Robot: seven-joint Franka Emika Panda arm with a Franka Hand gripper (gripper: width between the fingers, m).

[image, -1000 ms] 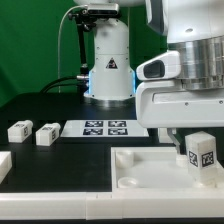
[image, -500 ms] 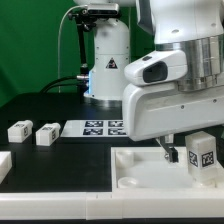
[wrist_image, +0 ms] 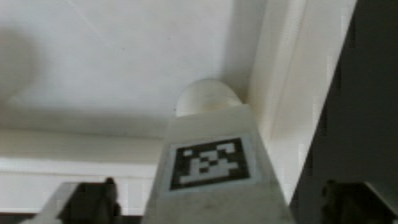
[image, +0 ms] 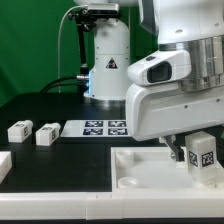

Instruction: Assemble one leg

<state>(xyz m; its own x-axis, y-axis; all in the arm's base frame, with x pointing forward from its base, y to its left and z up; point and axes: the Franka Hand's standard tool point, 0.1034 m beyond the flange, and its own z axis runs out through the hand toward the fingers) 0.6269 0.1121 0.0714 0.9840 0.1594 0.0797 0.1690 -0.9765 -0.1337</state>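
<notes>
Your gripper hangs with its jaws spread, one finger on either side of the leg, apparently not touching it. The leg stands upright in the white tray toward the exterior view's right, its long axis vertical, directly beneath the hand.

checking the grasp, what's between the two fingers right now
The leg, tag face up toward the camera, stands between the fingers, with a bare gap on each side. The wrist view shows this.

arm: white glossy shells | claw: dark fingers | cable: black
</notes>
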